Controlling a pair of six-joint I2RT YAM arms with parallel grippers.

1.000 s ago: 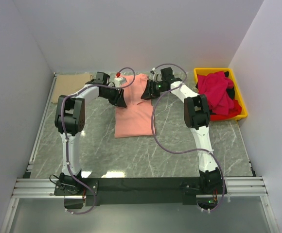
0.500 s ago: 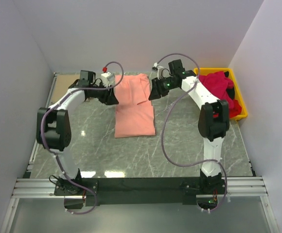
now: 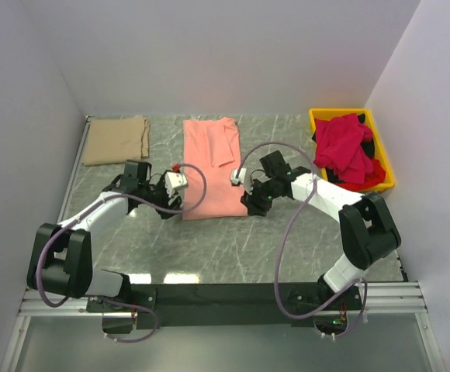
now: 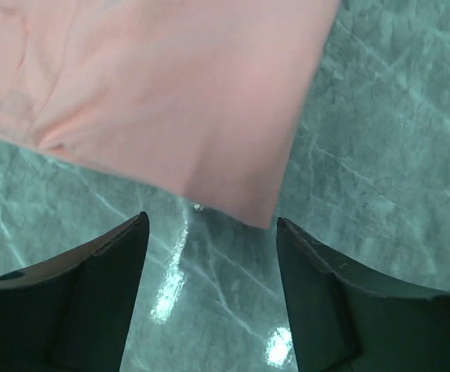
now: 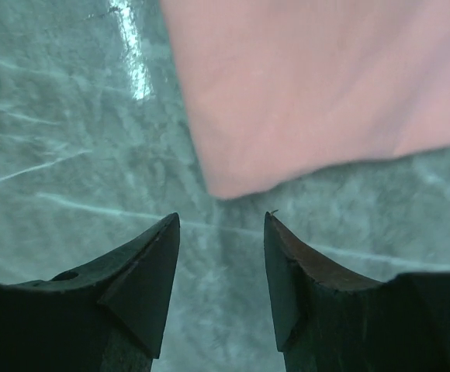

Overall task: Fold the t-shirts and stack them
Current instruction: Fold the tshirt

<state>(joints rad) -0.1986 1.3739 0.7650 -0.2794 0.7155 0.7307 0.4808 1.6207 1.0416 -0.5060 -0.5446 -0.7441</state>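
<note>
A salmon-pink t-shirt (image 3: 213,167) lies flat on the table as a long narrow strip, its hem towards me. My left gripper (image 3: 176,207) is low at the hem's left corner. It is open, and the pink cloth (image 4: 171,101) ends just past its fingertips (image 4: 136,232). My right gripper (image 3: 251,206) is at the hem's right corner, also open, with the cloth's corner (image 5: 225,182) just ahead of the jaws. Only bare table shows between each pair of jaws. A folded tan t-shirt (image 3: 116,140) lies at the far left. Crimson t-shirts (image 3: 345,147) are heaped in the bin.
The yellow plastic bin (image 3: 384,167) stands at the far right against the wall. White walls close in the table on three sides. Grey marble tabletop (image 3: 233,248) stretches between the pink shirt's hem and the arm bases.
Both arms have drawn back from the pink shirt's far end to its near hem corners and risen a little. Both grippers have opened wider.
</note>
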